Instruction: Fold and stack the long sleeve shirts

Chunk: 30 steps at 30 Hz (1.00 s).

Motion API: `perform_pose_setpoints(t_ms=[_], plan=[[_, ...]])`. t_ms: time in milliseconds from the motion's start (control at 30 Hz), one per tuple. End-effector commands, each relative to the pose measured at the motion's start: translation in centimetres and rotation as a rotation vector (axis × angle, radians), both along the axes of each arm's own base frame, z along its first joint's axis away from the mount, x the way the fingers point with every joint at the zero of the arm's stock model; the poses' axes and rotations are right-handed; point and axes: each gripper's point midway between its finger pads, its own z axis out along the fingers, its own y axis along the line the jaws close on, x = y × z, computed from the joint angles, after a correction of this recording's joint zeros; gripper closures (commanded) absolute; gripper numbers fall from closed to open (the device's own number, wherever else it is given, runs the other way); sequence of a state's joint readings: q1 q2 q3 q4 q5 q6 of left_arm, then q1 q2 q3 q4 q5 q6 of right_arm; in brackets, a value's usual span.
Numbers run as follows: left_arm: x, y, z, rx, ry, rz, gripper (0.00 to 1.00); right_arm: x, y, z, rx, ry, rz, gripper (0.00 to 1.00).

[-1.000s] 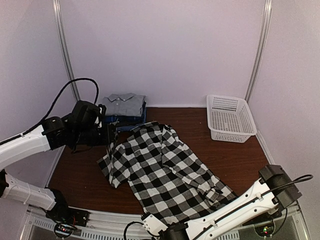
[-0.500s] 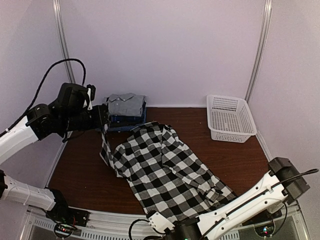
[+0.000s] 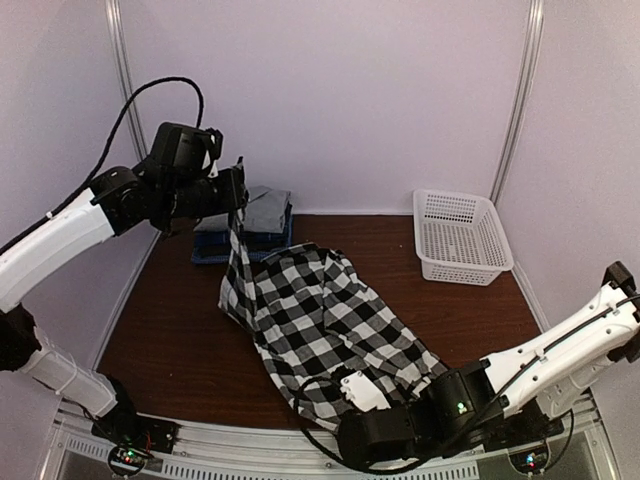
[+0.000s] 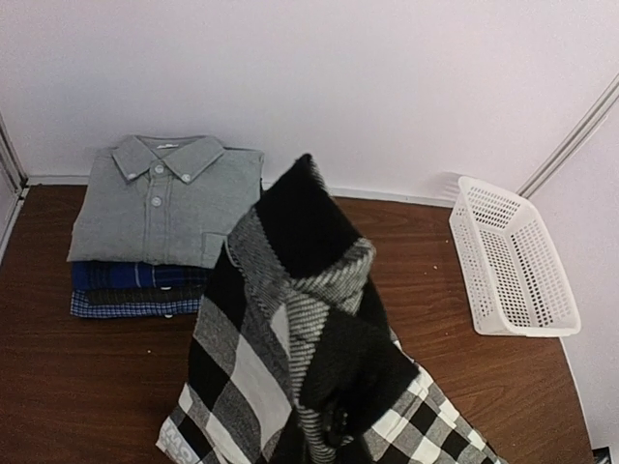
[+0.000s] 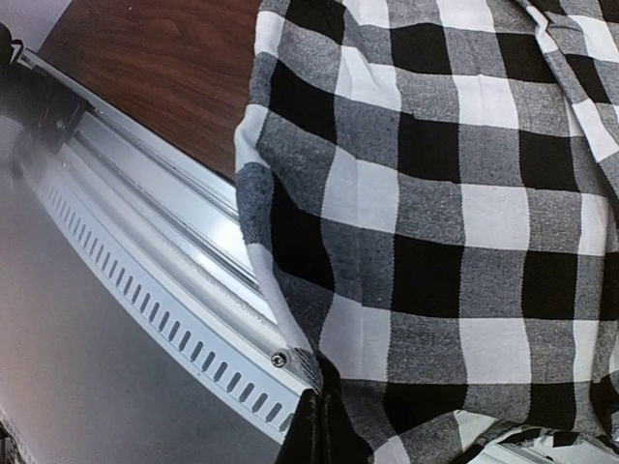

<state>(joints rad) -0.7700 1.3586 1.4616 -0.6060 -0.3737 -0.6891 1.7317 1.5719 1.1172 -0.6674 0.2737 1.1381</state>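
Black-and-white checked cloth shirt (image 3: 320,320) sprawls on the brown wooden table (image 3: 165,340), one corner held high in my left hand's (image 3: 238,203) pinch, near hem clamped in my right hand (image 5: 319,425). Step, I judge: spreading it flat before folding. Next calls for pulling taut, then lowering.

Black-and-white check shirt (image 3: 320,315), far corner aloft — grey shirt (image 4: 155,198) atop folded stack (image 4: 131,280) behind.

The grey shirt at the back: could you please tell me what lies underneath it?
Under the grey shirt lie a folded dark blue shirt and, lowest, a blue-checked shirt. Only their front edges show; the grey shirt covers the rest.
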Motion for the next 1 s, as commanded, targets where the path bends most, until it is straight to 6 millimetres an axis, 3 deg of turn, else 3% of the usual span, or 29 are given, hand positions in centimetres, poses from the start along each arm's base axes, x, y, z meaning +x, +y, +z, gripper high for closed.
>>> perform_pose_setpoints(t_ms=[0,267,400,500,767,967], plan=[[2.8,-3.1,4.4,-0.070,-0.125,-0.057,1.00,2.6,-2.7,0.1,0.028,0.020,-0.090,1.00],[8.6,-8.6,4.1,-0.072,-0.136,-0.102,1.00,6.0,-8.7,-2.9,0.015,0.054,-0.224,1.00],[11.1,-11.0,3.8,-0.081,-0.147,-0.144,1.00,6.4,-10.4,-4.5,-0.014,0.062,-0.245,1.00],[12.5,-13.1,2.4,-0.084,-0.135,-0.180,1.00,6.5,-11.0,-5.7,-0.034,0.071,-0.254,1.00],[13.8,-16.3,-0.4,-0.133,-0.108,-0.254,1.00,6.3,-12.2,-7.1,-0.075,0.090,-0.270,1.00],[14.4,-16.9,-0.6,-0.147,-0.122,-0.256,1.00,6.3,-13.4,-6.7,-0.073,0.088,-0.301,1.00]])
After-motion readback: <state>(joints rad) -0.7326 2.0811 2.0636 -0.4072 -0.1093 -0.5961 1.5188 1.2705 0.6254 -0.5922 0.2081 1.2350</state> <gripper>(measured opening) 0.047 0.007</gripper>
